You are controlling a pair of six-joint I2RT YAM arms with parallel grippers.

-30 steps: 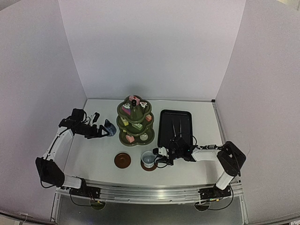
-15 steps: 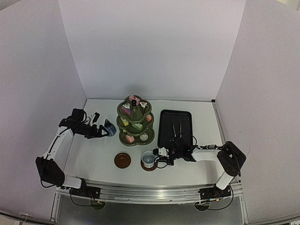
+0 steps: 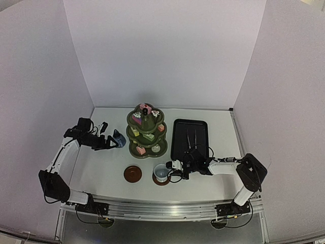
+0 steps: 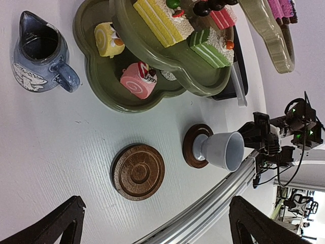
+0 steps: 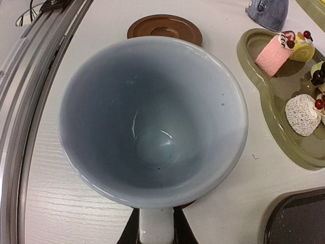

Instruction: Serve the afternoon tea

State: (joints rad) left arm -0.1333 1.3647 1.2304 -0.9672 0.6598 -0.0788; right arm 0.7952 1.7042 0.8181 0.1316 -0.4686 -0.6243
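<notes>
Right wrist view: the right gripper [image 5: 156, 235] is clamped on the handle of the pale cup [image 5: 152, 127], which hides nearly all of its coaster [image 4: 189, 152] near the table's [image 3: 101, 170] front edge. Toward the left edge the left gripper [image 3: 111, 142] gapes wide and empty beside the blue jug [image 4: 40, 53]. The green stand [image 4: 94, 71] is cut off.

Left arm [image 3: 63, 152] folded at elbow, forearm reaching inward to the right — left gripper [image 3: 109, 143] held level, fingers [image 4: 56, 226] spread fully wide. Right arm [image 3: 223, 166] stretched low toward the left — right gripper [image 3: 173, 168] pinched tight
</notes>
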